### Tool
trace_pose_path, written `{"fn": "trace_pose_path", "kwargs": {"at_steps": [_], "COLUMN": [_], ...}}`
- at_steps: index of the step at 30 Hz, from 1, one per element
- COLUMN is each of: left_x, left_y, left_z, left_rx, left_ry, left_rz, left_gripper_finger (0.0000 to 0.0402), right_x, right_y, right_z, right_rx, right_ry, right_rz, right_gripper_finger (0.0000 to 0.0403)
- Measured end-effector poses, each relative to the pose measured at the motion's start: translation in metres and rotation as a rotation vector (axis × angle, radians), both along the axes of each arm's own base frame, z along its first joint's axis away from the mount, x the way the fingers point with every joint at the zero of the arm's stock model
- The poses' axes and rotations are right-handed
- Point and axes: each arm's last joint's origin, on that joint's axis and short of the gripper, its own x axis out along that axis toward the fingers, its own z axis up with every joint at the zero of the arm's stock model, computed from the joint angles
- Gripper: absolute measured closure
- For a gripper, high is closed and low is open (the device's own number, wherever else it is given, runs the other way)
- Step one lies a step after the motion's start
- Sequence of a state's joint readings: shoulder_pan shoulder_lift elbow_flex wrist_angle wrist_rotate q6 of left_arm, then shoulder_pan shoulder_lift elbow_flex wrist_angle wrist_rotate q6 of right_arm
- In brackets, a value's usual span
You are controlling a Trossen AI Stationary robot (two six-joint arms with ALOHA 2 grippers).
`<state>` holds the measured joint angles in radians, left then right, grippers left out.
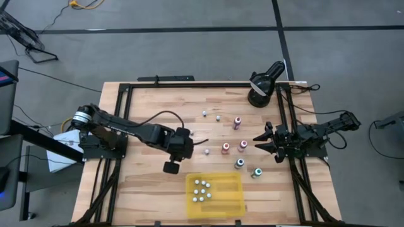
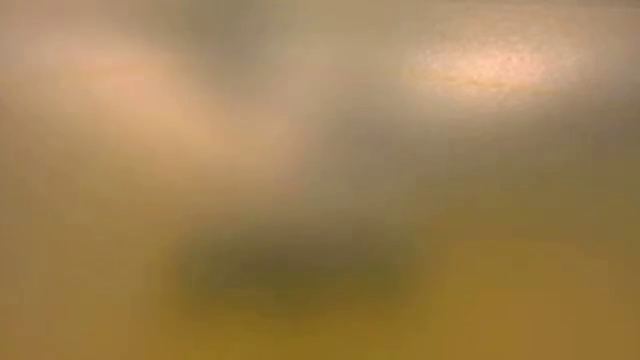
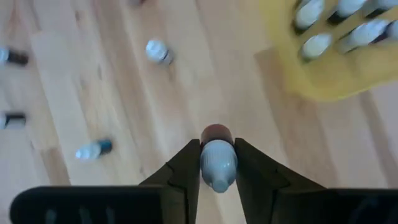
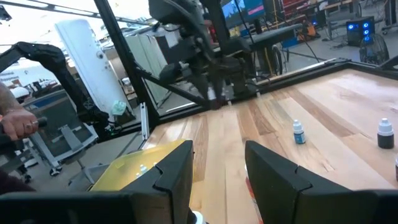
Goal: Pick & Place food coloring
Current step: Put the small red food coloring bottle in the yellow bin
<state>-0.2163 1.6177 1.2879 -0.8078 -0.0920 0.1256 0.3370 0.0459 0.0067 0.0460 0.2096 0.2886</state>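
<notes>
My left gripper (image 1: 187, 149) hangs over the middle of the wooden table, left of the loose bottles, and is shut on one tiny food coloring bottle (image 3: 217, 163) with a white cap and a dark red body. Several more bottles (image 1: 226, 148) stand on the boards at centre right, some with pink or teal caps. Several white-capped ones (image 1: 201, 190) stand in the flat yellow tray (image 1: 227, 200) near the front edge. My right gripper (image 1: 264, 142) waits open at the right side, with nothing between its fingers (image 4: 273, 180). My left gripper pinches the bottle between its two fingers at the white cap end (image 3: 218, 155). The fingers slant steeply down from above. The dark red body (image 3: 216, 132) sticks out below the fingertips, and the bottle is lifted clear of the table.
A black lamp-like device (image 1: 262, 85) stands at the far right corner. Small bottles (image 3: 158, 51) dot the boards below my left gripper, and the tray corner (image 3: 323, 81) is close by. The low view is only a yellow blur. A person's hand (image 4: 15, 124) shows beyond the table.
</notes>
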Motion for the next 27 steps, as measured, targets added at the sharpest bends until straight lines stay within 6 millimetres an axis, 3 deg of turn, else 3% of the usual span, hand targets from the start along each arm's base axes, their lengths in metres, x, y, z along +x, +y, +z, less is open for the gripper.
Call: {"fn": "trace_pose_path", "kwargs": {"at_steps": [3, 10, 17, 27], "left_x": [0.004, 0.034, 0.065, 0.082], "left_y": [-0.008, -0.028, -0.068, -0.122], "left_z": [0.006, 0.020, 0.037, 0.032], "left_rx": [0.000, 0.037, 0.054, 0.099], "left_ry": [-0.022, -0.008, -0.031, -0.041], "left_rz": [-0.020, -0.070, -0.193, -0.395], "left_gripper_finger": [0.0324, 0.0323, 0.0322, 0.0322], "right_x": [0.000, 0.000, 0.000, 0.000], "right_y": [0.000, 0.000, 0.000, 0.000], "right_z": [0.000, 0.000, 0.000, 0.000], "right_rx": [0.000, 0.001, 0.000, 0.000], "right_ry": [0.000, -0.002, 0.000, 0.000], "right_rz": [0.000, 0.000, 0.000, 0.000], "right_gripper_finger": [0.0266, 0.0264, 0.0266, 0.0266]}}
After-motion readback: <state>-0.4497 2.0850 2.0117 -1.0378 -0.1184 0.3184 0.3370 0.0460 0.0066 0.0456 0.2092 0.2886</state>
